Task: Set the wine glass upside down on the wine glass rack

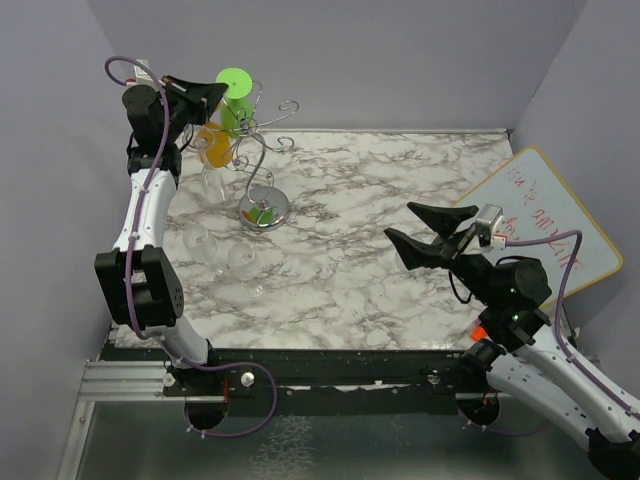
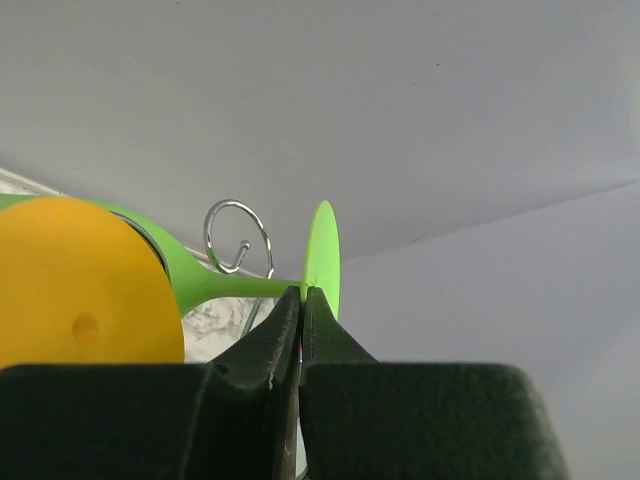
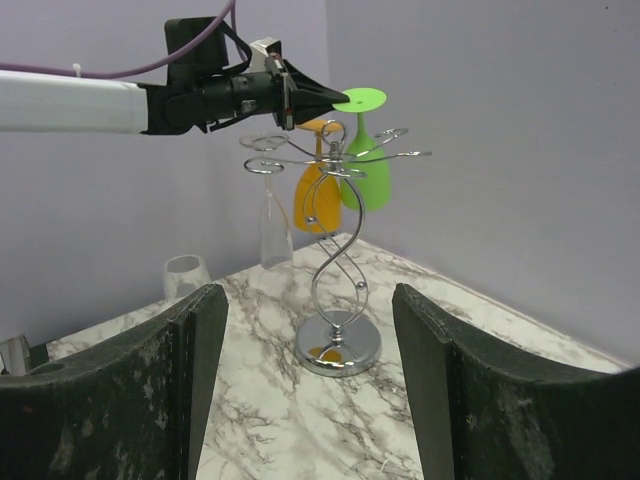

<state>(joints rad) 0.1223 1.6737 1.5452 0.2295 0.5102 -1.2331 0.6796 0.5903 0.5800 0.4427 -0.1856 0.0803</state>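
Note:
The green wine glass point(image 3: 366, 172) hangs upside down at the top of the wine glass rack point(image 3: 335, 262), a silver wire stand with a round base point(image 1: 264, 210). Its stem point(image 2: 240, 287) passes among the curled arms point(image 2: 238, 235). My left gripper point(image 2: 302, 292) is shut on the rim of the glass's flat foot point(image 2: 322, 255), seen from above as a green disc point(image 1: 235, 80). My right gripper point(image 1: 399, 220) hovers open and empty at the table's right, facing the rack, with its fingers point(image 3: 190, 380) wide apart.
An orange glass point(image 1: 213, 145) and a clear glass point(image 3: 274, 225) hang upside down on the same rack. Two clear glasses point(image 1: 195, 240) point(image 1: 243, 262) stand on the marble table point(image 1: 380, 270) near the left arm. A whiteboard point(image 1: 560, 220) leans at the right. Walls are close behind the rack.

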